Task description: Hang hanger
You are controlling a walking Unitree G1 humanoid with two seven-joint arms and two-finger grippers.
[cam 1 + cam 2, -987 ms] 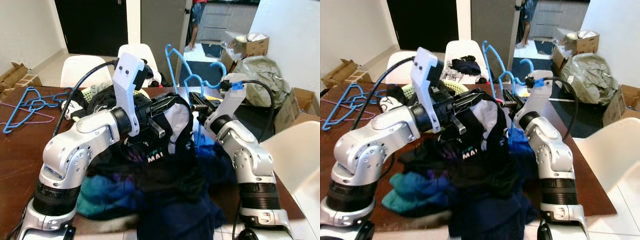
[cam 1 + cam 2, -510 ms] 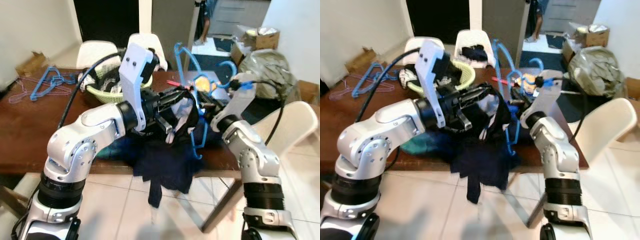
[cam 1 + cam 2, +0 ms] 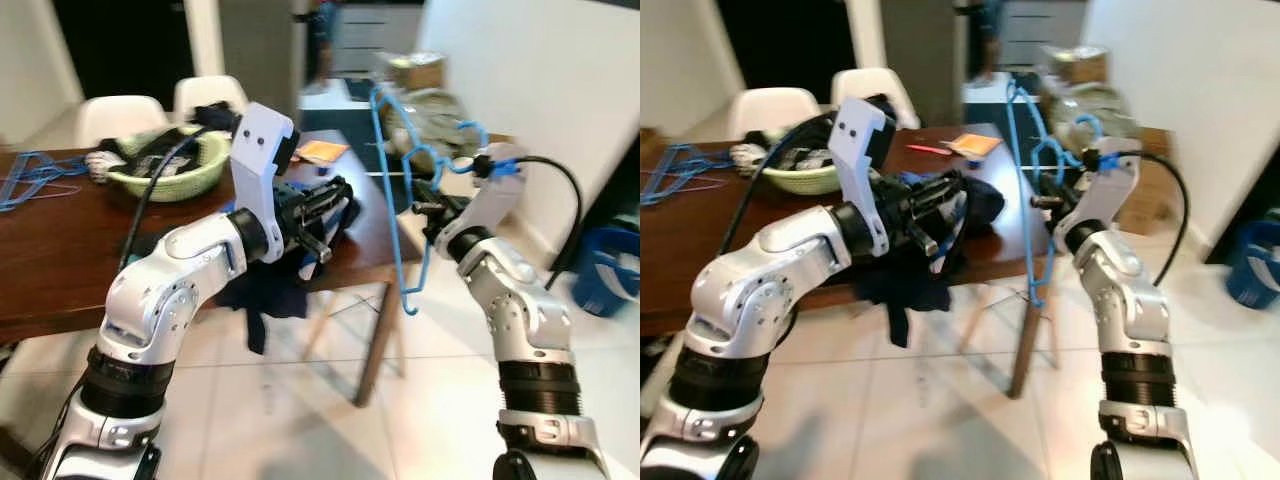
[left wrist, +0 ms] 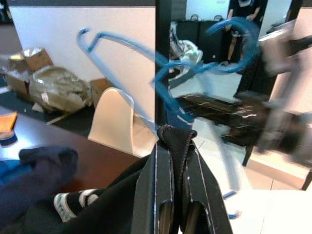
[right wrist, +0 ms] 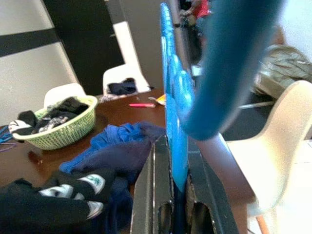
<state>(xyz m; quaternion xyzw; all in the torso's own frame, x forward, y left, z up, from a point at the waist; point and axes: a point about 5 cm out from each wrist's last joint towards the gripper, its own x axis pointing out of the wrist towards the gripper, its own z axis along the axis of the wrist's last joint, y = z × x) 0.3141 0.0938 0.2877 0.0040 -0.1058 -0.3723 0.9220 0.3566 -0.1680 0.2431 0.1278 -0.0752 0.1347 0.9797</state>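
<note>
My left gripper [image 3: 333, 203] is shut on a dark garment [image 3: 268, 290], which hangs from it over the table's front edge towards the floor. In the left wrist view a fold of the black fabric [image 4: 174, 139] sits pinched between the fingers. My right gripper [image 3: 428, 212] is shut on a blue hanger [image 5: 171, 107] and holds it upright to the right of the table, above the tiled floor. The hanger's long wire [image 3: 400, 285] runs down past the gripper, apart from the garment.
The brown table [image 3: 50, 270] carries a green basket [image 3: 168, 172] of clothes, more blue hangers [image 3: 28, 182] at the far left and an orange item [image 3: 320, 150]. White chairs [image 3: 112, 115] stand behind. A blue bucket [image 3: 612, 282] sits by the right wall.
The whole view has swung right and back from the table. The garment has been drawn off the pile and hangs past the table edge. The hanger now stands apart from it.
</note>
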